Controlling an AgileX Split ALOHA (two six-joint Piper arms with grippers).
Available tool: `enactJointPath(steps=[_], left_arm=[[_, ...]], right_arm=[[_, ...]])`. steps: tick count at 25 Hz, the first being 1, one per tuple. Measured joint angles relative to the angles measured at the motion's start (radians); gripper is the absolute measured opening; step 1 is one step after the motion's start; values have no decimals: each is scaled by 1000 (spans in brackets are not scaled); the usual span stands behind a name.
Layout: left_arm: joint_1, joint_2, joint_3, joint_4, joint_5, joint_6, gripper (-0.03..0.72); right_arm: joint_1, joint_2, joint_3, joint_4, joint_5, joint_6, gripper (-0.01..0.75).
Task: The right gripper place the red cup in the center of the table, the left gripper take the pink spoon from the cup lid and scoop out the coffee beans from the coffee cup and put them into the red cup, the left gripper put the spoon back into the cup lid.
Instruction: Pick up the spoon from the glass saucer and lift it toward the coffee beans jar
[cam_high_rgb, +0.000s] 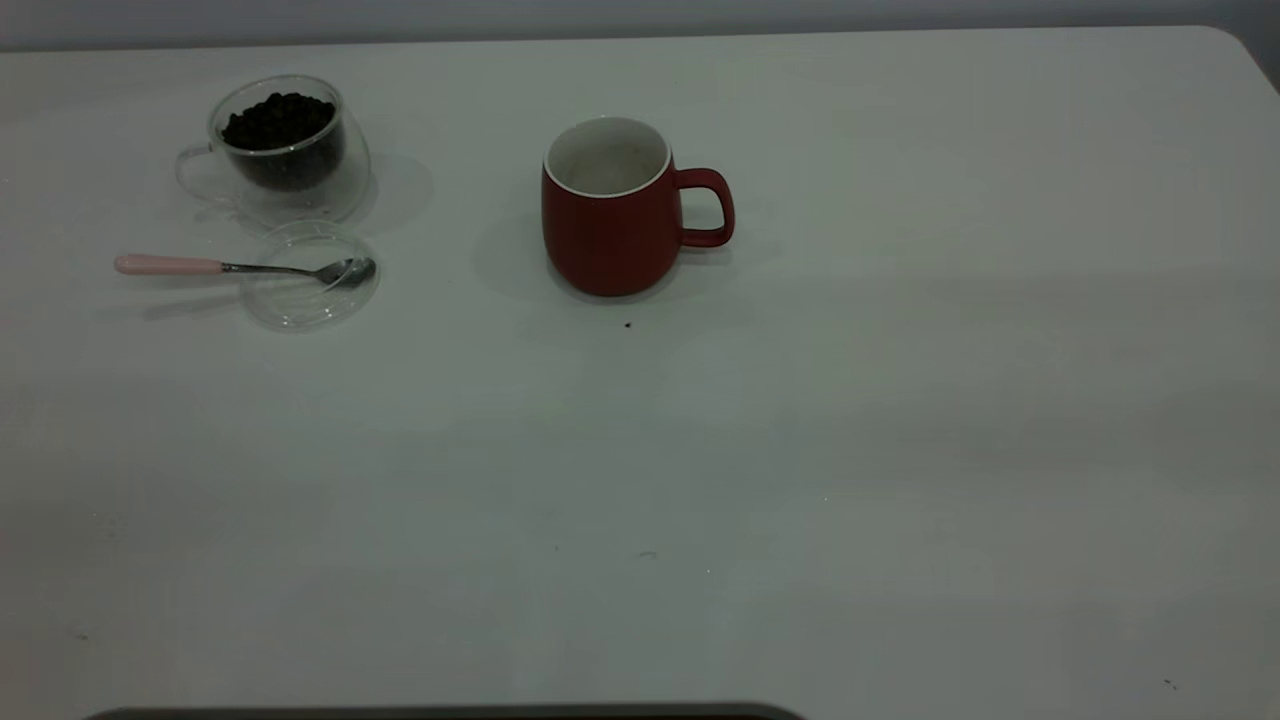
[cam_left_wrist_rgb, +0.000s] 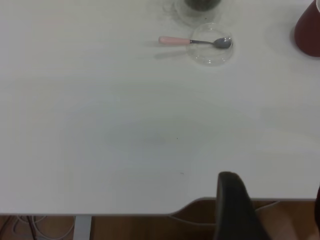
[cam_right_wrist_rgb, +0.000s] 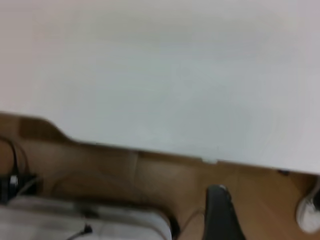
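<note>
The red cup (cam_high_rgb: 610, 225) stands upright near the middle of the table (cam_high_rgb: 800, 450), handle to the right. The coffee cup (cam_high_rgb: 285, 150), full of coffee beans (cam_high_rgb: 278, 120), stands at the far left. In front of it lies the cup lid (cam_high_rgb: 312, 280). The pink spoon (cam_high_rgb: 240, 267) rests with its bowl in the lid and its handle pointing left. Neither arm shows in the exterior view. The left gripper (cam_left_wrist_rgb: 275, 210) is open and empty, held back over the table's near edge, far from the spoon (cam_left_wrist_rgb: 192, 41) and lid (cam_left_wrist_rgb: 212, 50). The right gripper (cam_right_wrist_rgb: 270, 220) hangs off the table over the floor, with one finger (cam_right_wrist_rgb: 220, 215) showing.
A tiny dark speck (cam_high_rgb: 627, 324) lies just in front of the red cup. The left wrist view shows the table's front edge (cam_left_wrist_rgb: 100, 212) with wooden floor below. The right wrist view shows floor, cables and the table edge (cam_right_wrist_rgb: 150, 150).
</note>
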Motion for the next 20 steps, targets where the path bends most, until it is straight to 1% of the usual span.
enactJointPath(steps=[3, 6, 14, 20], left_arm=[[0, 0, 0, 0, 0, 0, 442], [0, 0, 0, 0, 0, 0, 442], [0, 0, 0, 0, 0, 0, 442], [0, 0, 0, 0, 0, 0, 442]], right_arm=[[52, -79, 13, -4, -22, 22, 524], [84, -130, 13, -8, -25, 26, 524], [90, -358, 13, -10, -25, 29, 516], [78, -378, 13, -9, -21, 29, 490]])
